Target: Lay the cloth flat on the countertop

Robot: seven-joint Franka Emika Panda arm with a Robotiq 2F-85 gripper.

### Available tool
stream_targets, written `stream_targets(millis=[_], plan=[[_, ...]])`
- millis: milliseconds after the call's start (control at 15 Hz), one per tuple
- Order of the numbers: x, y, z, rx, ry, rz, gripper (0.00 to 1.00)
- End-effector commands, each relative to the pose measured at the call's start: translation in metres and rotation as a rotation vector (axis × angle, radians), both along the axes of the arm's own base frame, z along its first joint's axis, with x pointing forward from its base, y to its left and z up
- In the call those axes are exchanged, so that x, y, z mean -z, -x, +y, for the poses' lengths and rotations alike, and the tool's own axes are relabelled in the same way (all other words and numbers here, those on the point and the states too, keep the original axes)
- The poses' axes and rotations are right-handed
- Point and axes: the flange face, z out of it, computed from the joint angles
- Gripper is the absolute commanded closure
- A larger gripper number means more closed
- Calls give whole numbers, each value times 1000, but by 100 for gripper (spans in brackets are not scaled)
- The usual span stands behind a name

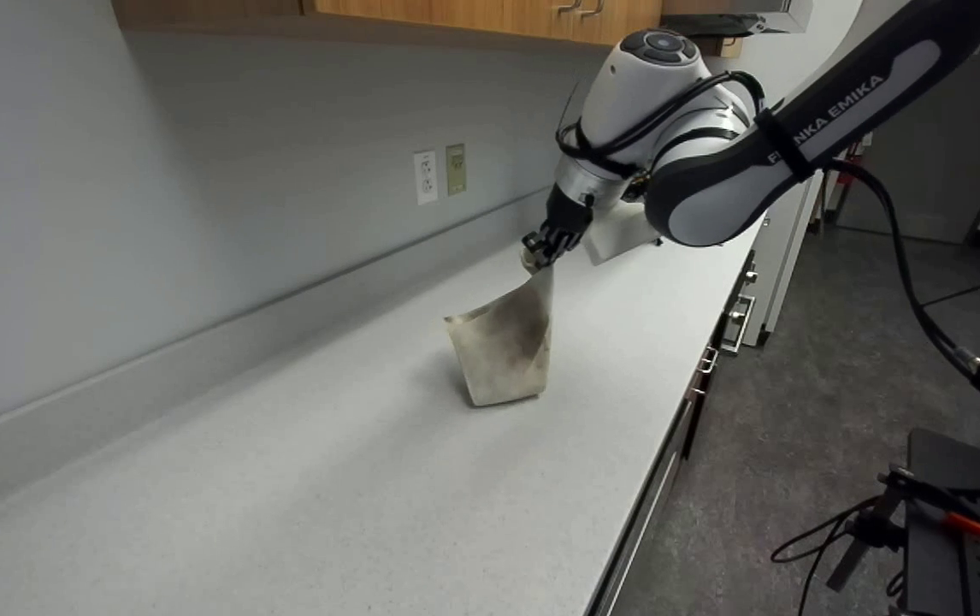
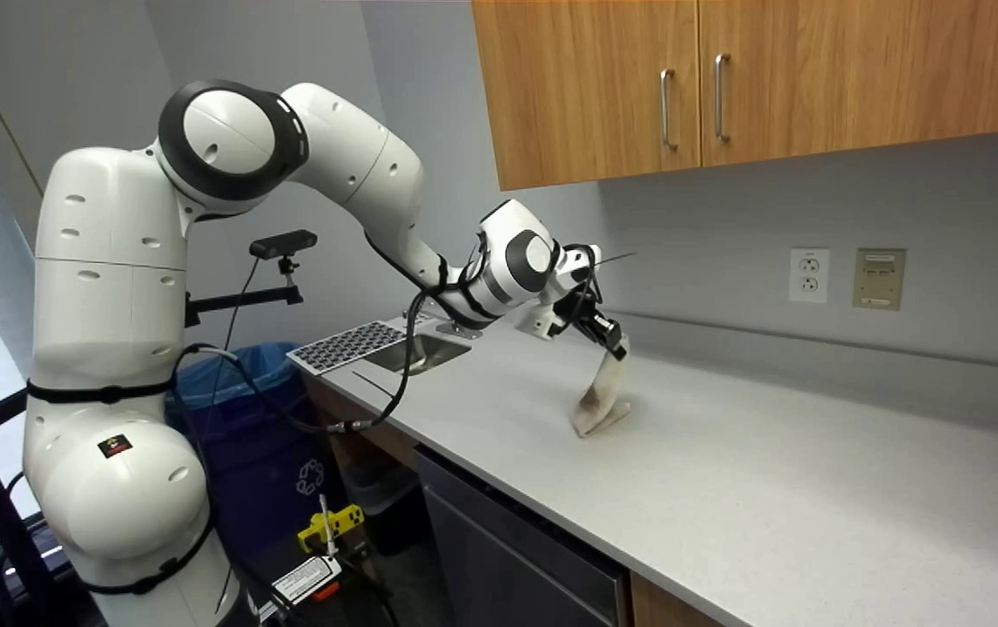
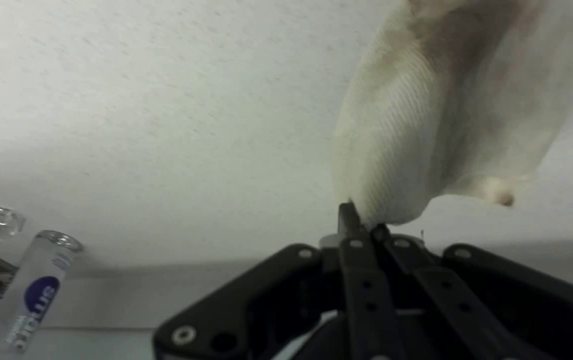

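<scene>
Grips the cloth by its top in the clenched tool; seems mid-spreading, next calls for lowering and drawing flat across the table.
</scene>
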Motion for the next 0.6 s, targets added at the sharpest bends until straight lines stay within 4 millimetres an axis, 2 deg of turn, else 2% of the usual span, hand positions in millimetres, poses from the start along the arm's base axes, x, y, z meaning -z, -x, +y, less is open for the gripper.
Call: stream_targets(millis=[0,267,400,533], plan=[[3,33,-46,68,69,52,99],[17,58,-86,142,145,118,99],[26,69,-98,186,172,159,99],[27,73,-103,220,192,172,99]])
